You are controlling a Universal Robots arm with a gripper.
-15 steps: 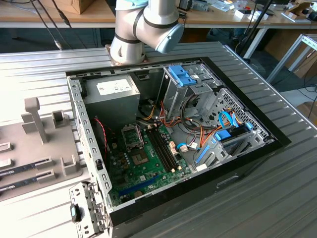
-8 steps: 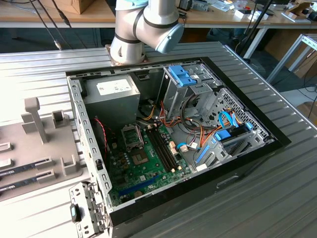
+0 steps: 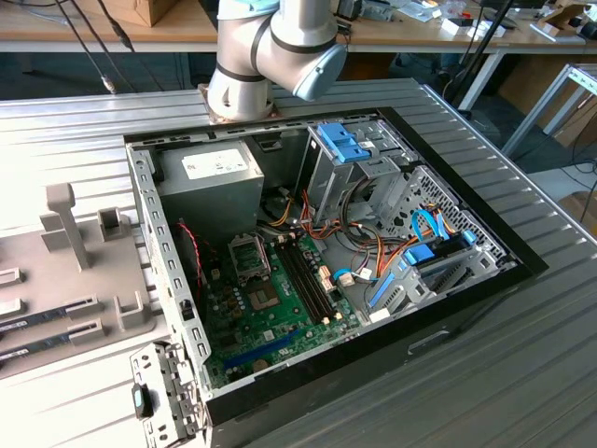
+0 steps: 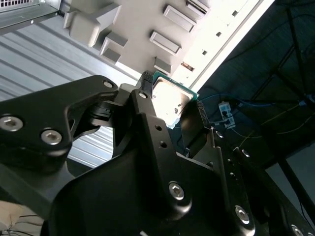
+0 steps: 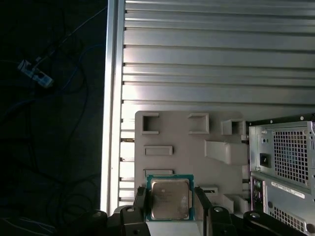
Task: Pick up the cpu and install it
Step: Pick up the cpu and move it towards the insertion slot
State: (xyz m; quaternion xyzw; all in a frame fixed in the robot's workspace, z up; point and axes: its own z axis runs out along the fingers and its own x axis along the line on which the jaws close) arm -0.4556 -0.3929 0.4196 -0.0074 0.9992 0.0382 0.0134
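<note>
**A:** First wrist view: what has the gripper got?

**B:** Its black fingers pinch the cpu by two opposite edges, metal lid facing the camera.

**A:** Where is it?

**B:** It looks lifted clear, above the grey parts tray. The tray lies along the ribbed worktop's edge, beside the computer case.

**A:** Progress?

**B:** I'd say the pick-up is done and the installing isn't. In the exterior view the motherboard socket sits inside the case, well apart from the tray.

**A:** And the arm?

**B:** Its base joints are folded at the worktop edge behind the case. The wrist seems to point straight down.
</note>
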